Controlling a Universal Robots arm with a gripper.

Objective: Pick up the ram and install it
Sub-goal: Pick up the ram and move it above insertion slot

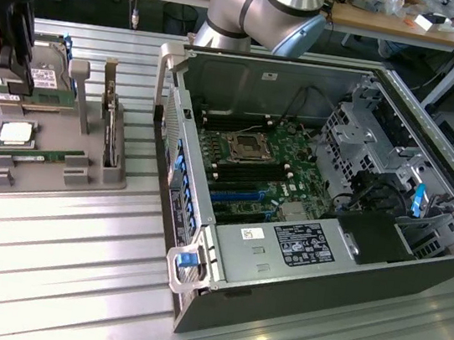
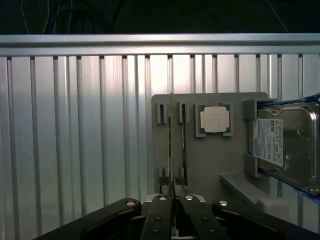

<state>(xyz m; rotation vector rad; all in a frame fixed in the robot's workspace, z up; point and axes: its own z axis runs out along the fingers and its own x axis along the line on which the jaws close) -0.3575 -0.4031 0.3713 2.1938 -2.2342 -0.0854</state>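
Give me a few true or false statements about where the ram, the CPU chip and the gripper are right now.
1. The ram is held by the gripper above the grey tray. True.
2. The computer case is closed. False: it is open, with the motherboard showing.
3. The CPU chip rests on the tray. True.
4. The gripper hangs over the motherboard. False: it is shut, above the tray.
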